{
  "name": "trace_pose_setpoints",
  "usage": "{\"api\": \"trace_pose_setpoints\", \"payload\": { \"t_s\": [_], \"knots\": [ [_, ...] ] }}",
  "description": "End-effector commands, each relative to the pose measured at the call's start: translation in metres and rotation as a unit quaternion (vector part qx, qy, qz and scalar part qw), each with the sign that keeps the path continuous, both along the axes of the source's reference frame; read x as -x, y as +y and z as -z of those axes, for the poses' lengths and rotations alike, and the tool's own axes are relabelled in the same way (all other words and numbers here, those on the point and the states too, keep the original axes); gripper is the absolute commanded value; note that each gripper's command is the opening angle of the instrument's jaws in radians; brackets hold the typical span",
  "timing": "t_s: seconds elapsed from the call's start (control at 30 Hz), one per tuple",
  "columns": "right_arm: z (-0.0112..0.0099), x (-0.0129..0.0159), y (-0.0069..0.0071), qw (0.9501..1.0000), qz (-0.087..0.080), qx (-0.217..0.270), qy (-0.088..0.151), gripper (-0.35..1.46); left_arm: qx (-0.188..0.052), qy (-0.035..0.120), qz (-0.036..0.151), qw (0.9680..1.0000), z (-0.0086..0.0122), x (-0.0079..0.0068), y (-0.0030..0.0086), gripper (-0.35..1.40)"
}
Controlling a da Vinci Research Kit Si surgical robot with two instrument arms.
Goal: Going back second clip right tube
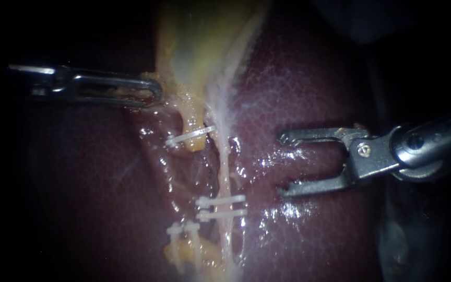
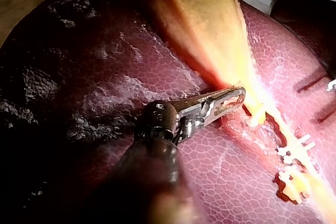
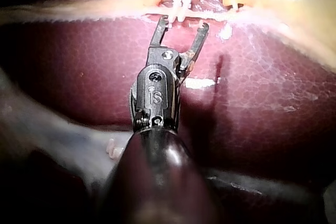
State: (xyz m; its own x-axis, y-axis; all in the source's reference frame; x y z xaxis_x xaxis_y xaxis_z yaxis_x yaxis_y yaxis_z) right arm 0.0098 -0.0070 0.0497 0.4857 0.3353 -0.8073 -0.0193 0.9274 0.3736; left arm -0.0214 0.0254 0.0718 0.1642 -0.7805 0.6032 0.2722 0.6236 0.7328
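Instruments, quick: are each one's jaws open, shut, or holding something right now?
Left instrument: jaws shut on the gallbladder at its edge.
Right instrument: jaws open, holding nothing.

The liver (image 1: 309,89) is dark maroon, finely netted with pale lines and glazed with white glints around the right instrument (image 1: 283,164). In the left wrist view it shows pinker beside the left instrument (image 1: 156,93), the pale net clearer, with a rough blackish-brown patch (image 2: 47,93) on that instrument's side away from the tubes. The gallbladder (image 1: 199,42), ahead of the left instrument's tip, is yellow-green and fades to cream at its edges. The tube (image 1: 225,167) ahead of the right instrument is whitish with a yellow tinge. The clips (image 1: 220,201) on it are plain white. Both instruments are silver-grey steel; the right one's wrist is darker and glossy.
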Motion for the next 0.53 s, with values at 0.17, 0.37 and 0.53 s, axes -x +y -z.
{"api": "trace_pose_setpoints", "payload": {
  "t_s": [0.17, 0.37, 0.53],
  "knots": [
    [0.0, 0.0, 0.0, 1.0, 0.002, 0.002, 0.001, 0.5, -0.004, 0.0, -0.004, 1.0, -0.001, 0.0009, -0.0002, -0.35],
    [0.0, 0.0, 0.0, 1.0, 0.004, 0.005, 0.002, 0.5, -0.005, 0.001, -0.005, 1.0, -0.001, 0.0009, -0.0002, -0.35],
    [0.0, -0.0001, 0.0, 1.0, 0.007, 0.003, 0.005, 0.5, -0.005, 0.0, -0.006, 1.0, -0.0008, 0.0006, -0.0001, -0.35]
  ]
}}
